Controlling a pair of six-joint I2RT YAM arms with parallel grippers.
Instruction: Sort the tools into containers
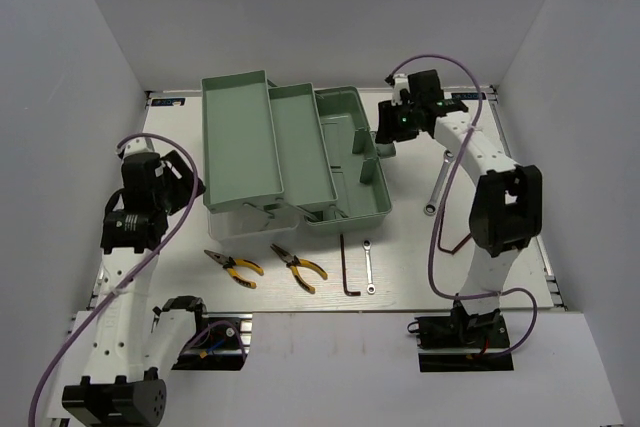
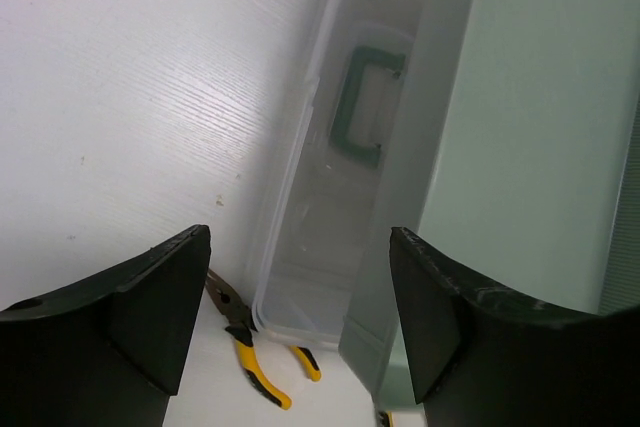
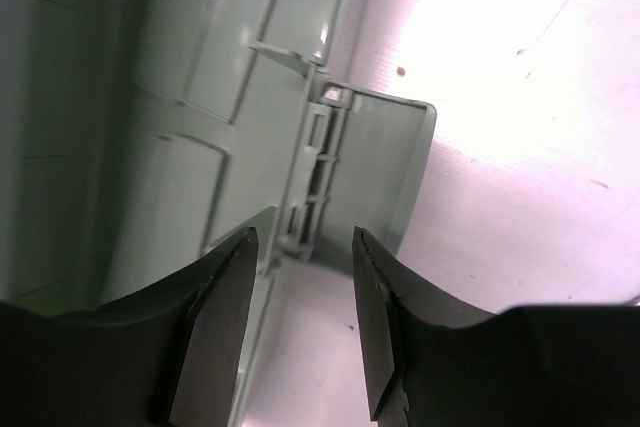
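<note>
Your right jaws were apart with nothing between them, hovering at the far right corner of the toolbox (image 1: pixel 352 217). The right wrist view showed the green latch on the toolbox's wall (image 1: pixel 340 109) ahead of them, with the white table beside it. Your left jaws were also wide apart and empty. They were held off the toolbox's left side, looking along the translucent lid (image 2: pixel 320 197) toward the left pliers (image 2: pixel 245 347).

Every tool you could see lay on the desk (image 1: pixel 420 257), and none was in the toolbox. In front of the toolbox, left to right, lay the left pliers, the right pliers (image 1: pixel 298 268), the black hex key (image 1: pixel 346 265) and the short wrench (image 1: pixel 368 267). The lone wrench (image 1: pixel 437 187) lay just right of the toolbox's near right corner. I could not pick out the reddish hex key.

By my judgement, the next pick turned on that lone wrench, the tool nearest your right arm (image 1: pixel 500 207). From the right jaws it lay back toward the arm bases and a little outward from the toolbox. Its long axis ran roughly along the toolbox's right wall, with the far end leaning away from the toolbox, so you would have wanted the jaws set across that line. The pliers in front of the toolbox's left half suited your left arm (image 1: pixel 130 217) better. Their noses pointed toward the toolbox and their handles away from it.
</note>
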